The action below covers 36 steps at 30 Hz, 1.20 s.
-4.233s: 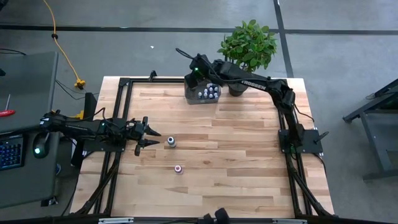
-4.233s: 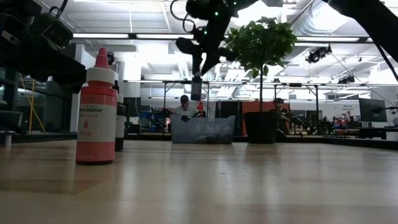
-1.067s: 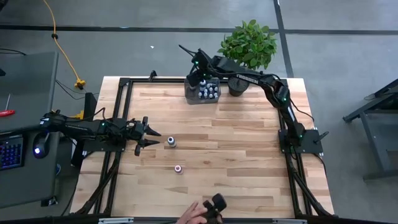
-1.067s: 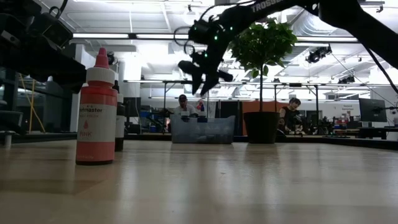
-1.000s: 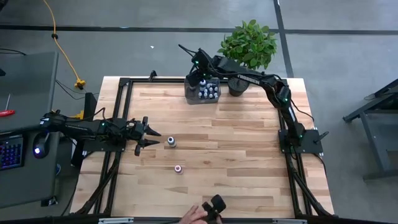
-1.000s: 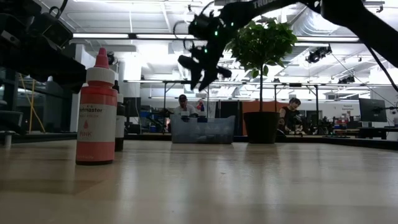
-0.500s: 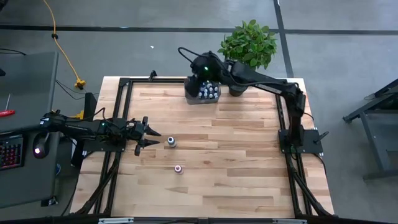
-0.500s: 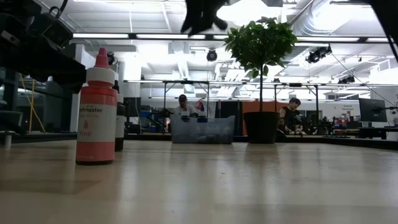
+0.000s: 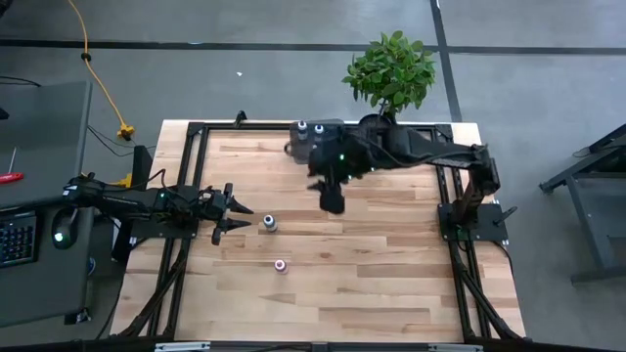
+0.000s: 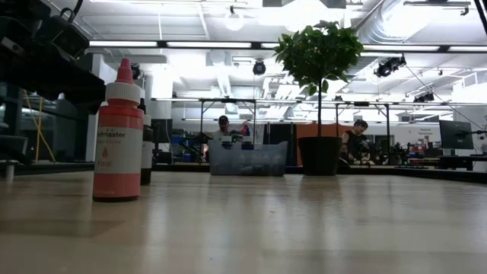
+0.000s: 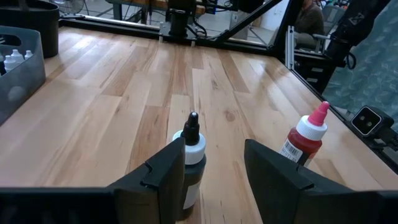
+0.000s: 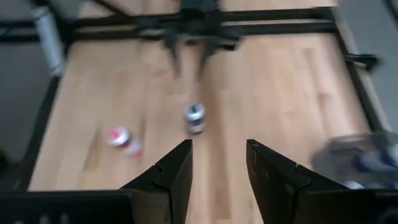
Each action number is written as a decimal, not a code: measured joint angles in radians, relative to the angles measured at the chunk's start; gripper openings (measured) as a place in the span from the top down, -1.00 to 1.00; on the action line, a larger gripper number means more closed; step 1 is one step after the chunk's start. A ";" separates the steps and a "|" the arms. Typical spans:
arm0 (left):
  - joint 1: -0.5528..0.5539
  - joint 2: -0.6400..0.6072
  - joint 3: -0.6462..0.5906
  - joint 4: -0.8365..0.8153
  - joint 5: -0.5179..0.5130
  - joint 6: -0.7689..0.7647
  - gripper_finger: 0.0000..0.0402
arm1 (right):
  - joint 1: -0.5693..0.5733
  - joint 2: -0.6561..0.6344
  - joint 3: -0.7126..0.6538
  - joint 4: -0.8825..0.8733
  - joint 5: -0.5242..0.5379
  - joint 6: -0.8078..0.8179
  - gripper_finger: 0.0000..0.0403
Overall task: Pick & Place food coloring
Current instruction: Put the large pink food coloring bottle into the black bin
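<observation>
Having swung away from the grey tray (image 9: 311,132) at the table's twelve o'clock edge, the right gripper (image 9: 332,202), fingers apart and empty, heads toward two food coloring bottles — dark-capped (image 9: 268,223) and pink (image 9: 281,265) — standing at nine o'clock on the wooden table (image 9: 391,254), beside the parted left gripper (image 9: 235,218).

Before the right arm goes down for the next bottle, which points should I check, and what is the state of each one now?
1. Right gripper open and empty: ok.
2. Right gripper over bare wood, away from the grey tray: ok.
3. Dark-capped bottle upright on the table: ok.
4. Pink-capped bottle upright, apart from the dark-capped one: ok.
5. Left gripper clear of the dark-capped bottle: not ok, its open fingers point at it from close by.
</observation>
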 joint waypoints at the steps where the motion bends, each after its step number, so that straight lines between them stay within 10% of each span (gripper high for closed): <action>1: 0.000 0.000 0.000 0.000 0.000 0.000 0.19 | 0.016 0.000 -0.001 -0.007 -0.011 -0.015 0.30; 14: 0.000 0.000 0.000 0.000 0.000 0.000 0.19 | 0.163 -0.002 -0.270 0.103 -0.065 -0.021 0.30; 36: 0.000 0.000 0.000 0.000 0.000 0.000 0.19 | 0.224 -0.034 -1.028 1.214 0.066 -0.012 0.30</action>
